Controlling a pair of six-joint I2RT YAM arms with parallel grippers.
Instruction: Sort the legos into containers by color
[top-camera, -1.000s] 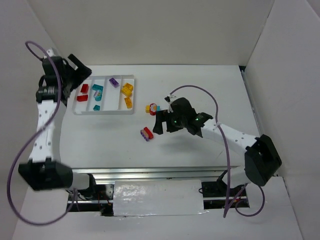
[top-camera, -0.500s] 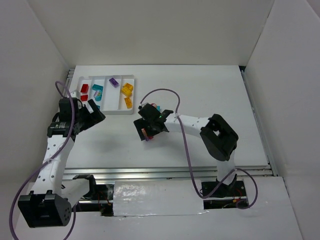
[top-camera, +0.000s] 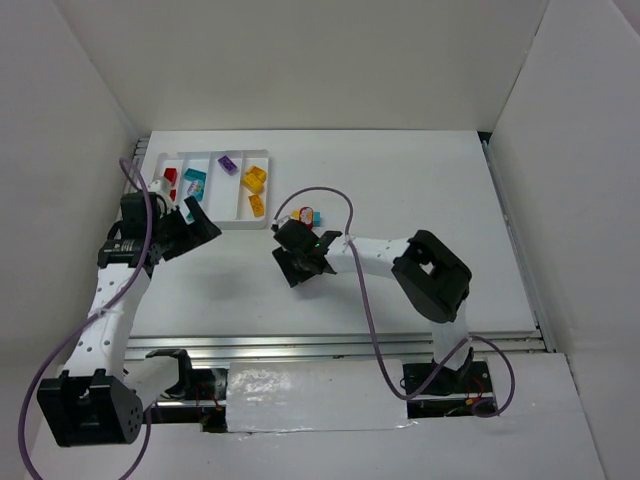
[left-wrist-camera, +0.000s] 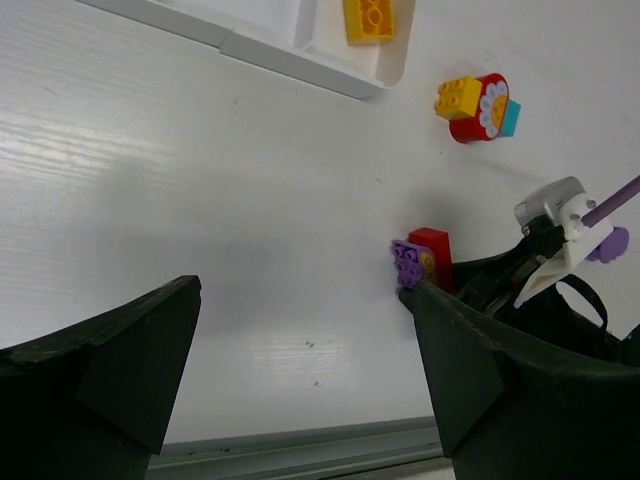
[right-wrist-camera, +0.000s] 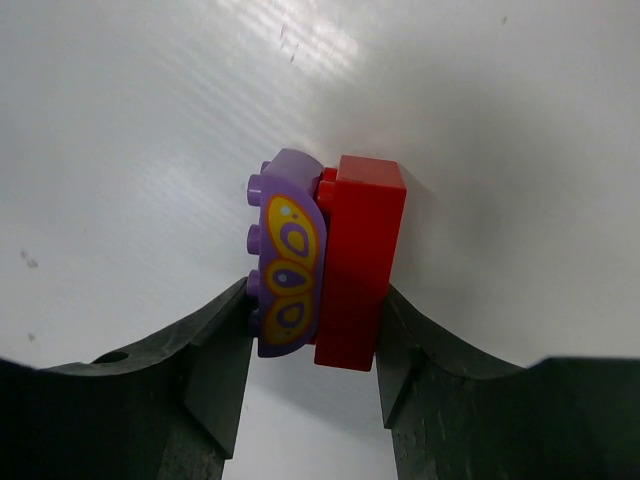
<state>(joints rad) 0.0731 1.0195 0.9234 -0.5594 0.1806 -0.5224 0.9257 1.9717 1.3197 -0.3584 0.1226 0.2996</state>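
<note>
Surface: white table (top-camera: 400, 180), white walls (top-camera: 300, 60) on three sides.
Tray: one white tray (top-camera: 245, 224) at far left, four compartments; red, teal, purple and yellow legos (top-camera: 254, 178) showing.
Loose: two, a mixed cluster (left-wrist-camera: 478, 105) just beside the tray and a purple-and-red brick (right-wrist-camera: 355, 260) mid-table.
Right arm: right end effector (right-wrist-camera: 315, 300) clamped on that brick, open table around it.
Left arm: left end effector (left-wrist-camera: 303, 300) with fingers wide apart, near the tray's front edge.

A robotics lab test cell: a white bench (top-camera: 420, 170) boxed in by plain white panels (top-camera: 300, 60), a left arm (top-camera: 95, 322) and a right arm (top-camera: 375, 248) bolted by an aluminium rail (top-camera: 330, 345) at its near edge, purple cables (top-camera: 320, 190) looping loose from them.
</note>
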